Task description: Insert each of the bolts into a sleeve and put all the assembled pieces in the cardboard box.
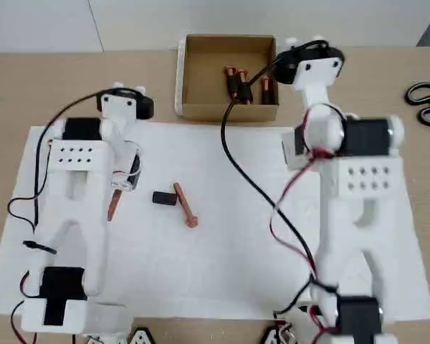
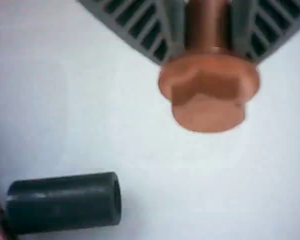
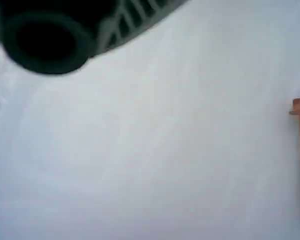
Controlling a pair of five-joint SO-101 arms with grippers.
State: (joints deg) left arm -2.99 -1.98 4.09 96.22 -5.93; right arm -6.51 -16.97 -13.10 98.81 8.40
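The left fingers point(image 2: 135, 30) grip a copper bolt point(image 1: 115, 204) by its shank at centre-left of the high view; the right fingers point(image 3: 135, 17) clamp a black sleeve point(image 3: 45, 42). Both look rigid, light and smooth, likely to slip unless held mid-length. A loose sleeve point(image 1: 165, 198) and second bolt point(image 1: 185, 205) lie at centre frame with open surface point(image 1: 236, 272) around, the cardboard box point(image 1: 229, 112) at top centre.

Held bolt point(image 2: 208, 92): copper, hex flange head, shank clamped in left end effector point(image 2: 208, 30), head free over the white mat point(image 1: 222, 265). Loose sleeve point(image 1: 165, 198): short black tube on its side, mid-mat. Loose bolt point(image 1: 185, 205): lying flat, shank tip at the sleeve's end. Held sleeve point(image 3: 45, 42): black, bore facing the camera, in right end effector point(image 3: 65, 17). Cardboard box point(image 1: 190, 72): open, beyond the mat, with copper-and-black assembled pieces point(image 1: 236, 82) inside.
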